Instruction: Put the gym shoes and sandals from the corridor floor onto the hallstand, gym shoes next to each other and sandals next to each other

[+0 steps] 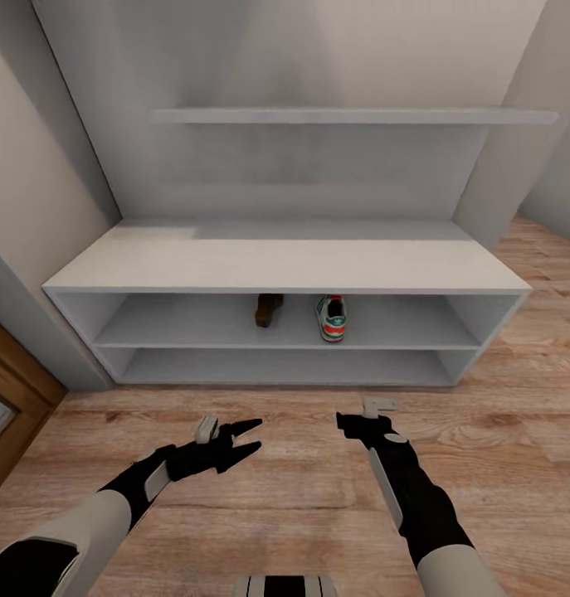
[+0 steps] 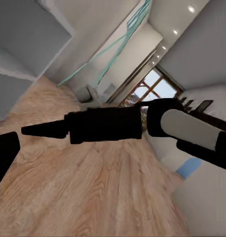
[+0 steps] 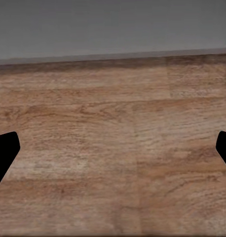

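1. Left gripper (image 1: 245, 439) parted, empty; right gripper (image 1: 348, 424) spread wide, empty
2. Sneaker (image 1: 332, 318) and sandal (image 1: 268, 309) on rack (image 1: 285, 265) upper shelf, ahead, lying front-to-back; the right gripper is nearer the sneaker

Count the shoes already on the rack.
2, both on the upper open shelf of the rack: a brown sandal left of centre and a sneaker to its right, apart. Others may sit hidden deeper inside.
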Controlling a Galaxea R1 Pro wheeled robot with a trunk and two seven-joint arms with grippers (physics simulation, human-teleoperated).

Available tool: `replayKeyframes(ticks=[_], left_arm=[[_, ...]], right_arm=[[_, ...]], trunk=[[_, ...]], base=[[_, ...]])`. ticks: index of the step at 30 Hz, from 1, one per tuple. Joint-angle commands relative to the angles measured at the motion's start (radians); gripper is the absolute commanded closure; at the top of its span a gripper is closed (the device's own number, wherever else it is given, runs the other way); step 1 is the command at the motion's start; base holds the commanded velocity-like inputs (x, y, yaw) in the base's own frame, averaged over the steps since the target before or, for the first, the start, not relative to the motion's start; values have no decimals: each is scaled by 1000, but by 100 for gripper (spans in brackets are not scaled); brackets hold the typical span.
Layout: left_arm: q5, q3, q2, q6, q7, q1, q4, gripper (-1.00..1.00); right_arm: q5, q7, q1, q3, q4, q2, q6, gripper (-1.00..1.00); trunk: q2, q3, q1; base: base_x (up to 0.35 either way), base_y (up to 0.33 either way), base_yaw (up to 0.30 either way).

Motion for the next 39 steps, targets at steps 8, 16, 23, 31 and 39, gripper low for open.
replayKeyframes(ticks=[8, 16, 23, 31, 39], left_arm=[[12, -7, 5, -6, 11, 0, -141, -100], [12, -8, 37, -7, 44, 0, -146, -100], [14, -8, 42, -6, 43, 0, -147, -100], [13, -7, 41, -4, 43, 0, -147, -100], [14, -8, 40, -4, 43, 0, -146, -100]], right_arm=[[-1, -4, -1, -3, -1, 1, 11, -100], [-2, -4, -1, -2, 2, 1, 11, -100], [-2, -4, -1, -2, 3, 1, 11, -100], [-2, -5, -1, -3, 4, 1, 11, -100], [-2, -5, -1, -4, 1, 1, 11, -100]], trunk=[[0, -1, 0], [0, -1, 0], [0, -1, 0], [0, 7, -1], [2, 38, -5]], base=[[-6, 0, -134], [0, 0, -252], [0, 0, -257], [0, 0, -257], [0, 0, -257]])
